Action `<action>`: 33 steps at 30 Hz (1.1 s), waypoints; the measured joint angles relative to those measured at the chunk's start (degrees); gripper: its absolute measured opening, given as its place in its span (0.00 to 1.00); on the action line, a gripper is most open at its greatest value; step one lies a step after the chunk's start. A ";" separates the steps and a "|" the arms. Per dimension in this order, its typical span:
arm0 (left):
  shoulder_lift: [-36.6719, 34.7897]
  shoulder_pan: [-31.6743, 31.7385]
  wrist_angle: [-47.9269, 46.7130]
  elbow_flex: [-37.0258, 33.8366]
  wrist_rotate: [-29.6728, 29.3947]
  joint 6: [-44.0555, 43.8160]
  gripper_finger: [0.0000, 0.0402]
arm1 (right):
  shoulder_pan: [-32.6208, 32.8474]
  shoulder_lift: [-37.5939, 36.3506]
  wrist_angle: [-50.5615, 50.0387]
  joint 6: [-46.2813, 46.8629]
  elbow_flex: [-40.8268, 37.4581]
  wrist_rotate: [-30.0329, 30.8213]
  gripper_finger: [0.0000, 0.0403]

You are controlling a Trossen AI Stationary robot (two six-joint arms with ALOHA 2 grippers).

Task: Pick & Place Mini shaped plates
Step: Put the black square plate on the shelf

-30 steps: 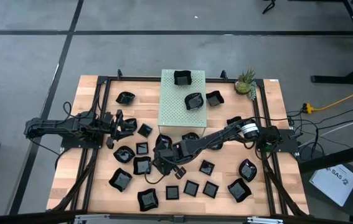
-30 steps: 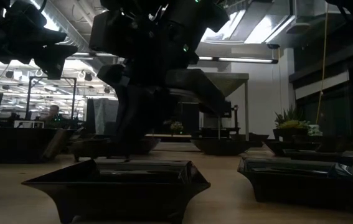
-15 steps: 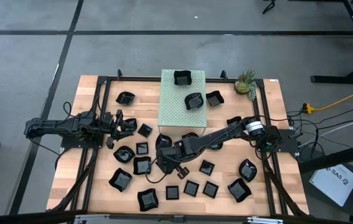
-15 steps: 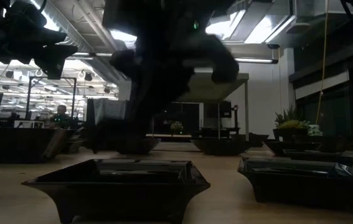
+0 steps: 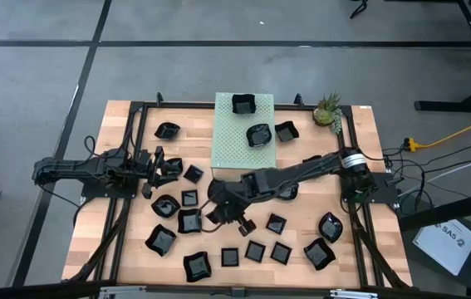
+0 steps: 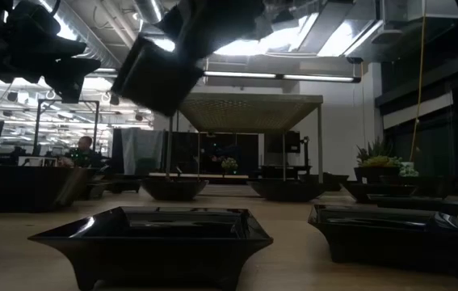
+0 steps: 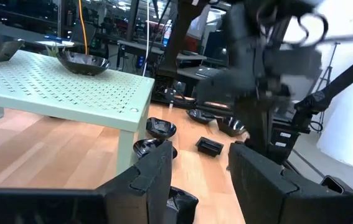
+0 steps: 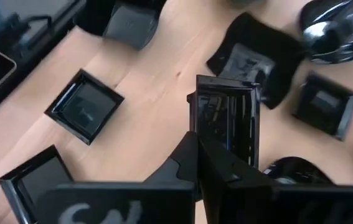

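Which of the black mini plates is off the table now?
The square plate pinched by the right gripper, held above the wood; all others lie on the table or green box.

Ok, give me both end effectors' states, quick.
Left end effector: open, holding nothing, waiting at the table's left side.
Right end effector: shut on a square mini plate, lifted above the table.

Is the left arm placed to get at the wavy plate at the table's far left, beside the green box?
Probably yes. The left gripper is open and holds nothing, and bare wood lies between it and that wavy plate. The right gripper, holding a square plate, works elsewhere.
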 joint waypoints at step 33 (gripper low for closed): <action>-0.02 0.00 -0.02 0.00 -0.02 0.00 0.38 | -14.63 -9.27 -7.73 -0.90 -0.02 22.71 0.01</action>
